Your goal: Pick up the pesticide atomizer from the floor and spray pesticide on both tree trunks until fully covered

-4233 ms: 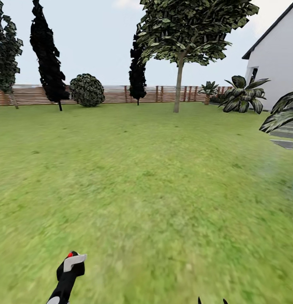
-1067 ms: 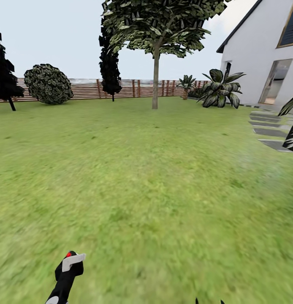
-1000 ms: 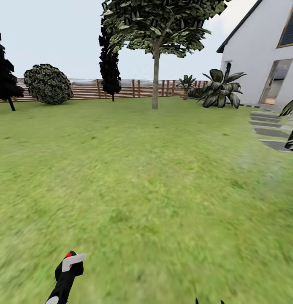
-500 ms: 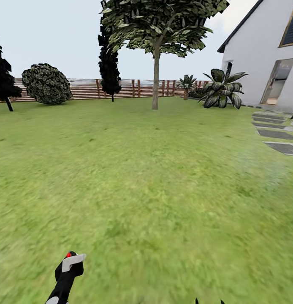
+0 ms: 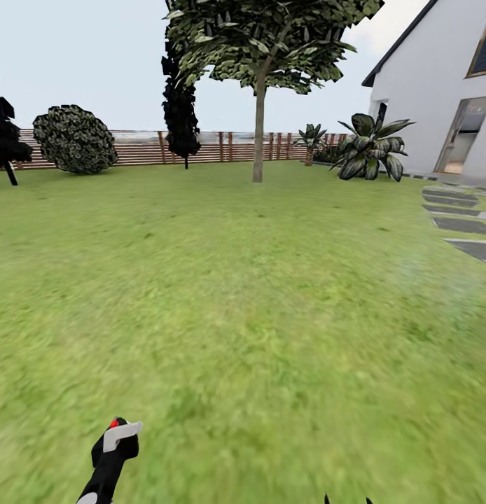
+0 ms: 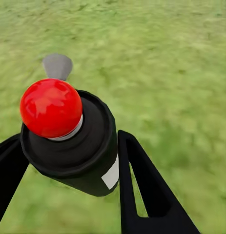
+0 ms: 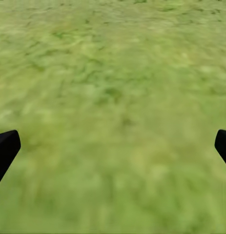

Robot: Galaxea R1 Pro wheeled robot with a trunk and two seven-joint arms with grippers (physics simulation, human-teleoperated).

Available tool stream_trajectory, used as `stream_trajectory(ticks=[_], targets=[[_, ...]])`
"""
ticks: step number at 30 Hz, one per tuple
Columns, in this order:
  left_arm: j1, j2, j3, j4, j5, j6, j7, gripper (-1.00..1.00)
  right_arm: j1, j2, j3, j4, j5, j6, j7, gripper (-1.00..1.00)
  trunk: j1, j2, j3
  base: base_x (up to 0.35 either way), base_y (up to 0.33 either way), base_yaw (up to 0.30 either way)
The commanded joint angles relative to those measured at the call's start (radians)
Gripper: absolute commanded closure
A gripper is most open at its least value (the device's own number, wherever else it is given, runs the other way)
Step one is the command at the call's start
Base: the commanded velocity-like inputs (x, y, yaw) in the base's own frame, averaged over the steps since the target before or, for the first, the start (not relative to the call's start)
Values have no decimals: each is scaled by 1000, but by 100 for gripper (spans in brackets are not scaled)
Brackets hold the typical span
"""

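Observation:
The pesticide atomizer [image 6: 69, 146], a black can with a red ball top [image 6: 51, 107] and a grey nozzle [image 6: 57, 66], sits between the fingers of my left gripper [image 6: 69, 140], which is shut on it. In the head view the atomizer [image 5: 115, 442] is low at the left, held over the lawn. One tree [image 5: 259, 42] with a slim tan-grey trunk [image 5: 259, 133] stands far ahead near the fence. The second tree is out of view. My right gripper [image 7: 114, 145] is open over grass, and its tips [image 5: 348, 500] peek in at the head view's lower edge.
A brown slat fence [image 5: 222, 147] closes the far side of the lawn [image 5: 243, 294]. A round bush [image 5: 75, 138] and dark cypress-like trees [image 5: 180, 105] stand along it. A white house [image 5: 432, 91], palms [image 5: 372, 148] and grey stepping stones [image 5: 467, 224] lie to the right.
The whole view has turned and advanced: the tree has shifted from right of centre to centre, and more of the house shows. The atomizer stays held in the left gripper.

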Motion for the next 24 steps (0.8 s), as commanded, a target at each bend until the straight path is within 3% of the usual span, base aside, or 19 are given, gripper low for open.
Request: stream_trajectory(ticks=[1, 24], targets=[[-1, 0, -1, 1, 5, -3, -1, 100, 0, 0, -6, 0, 5, -2, 0, -100, 0, 0, -1, 338, 0, 0], [-1, -2, -1, 4, 5, -3, -1, 100, 0, 0, -6, 0, 5, -2, 0, -100, 0, 0, -1, 338, 0, 0]])
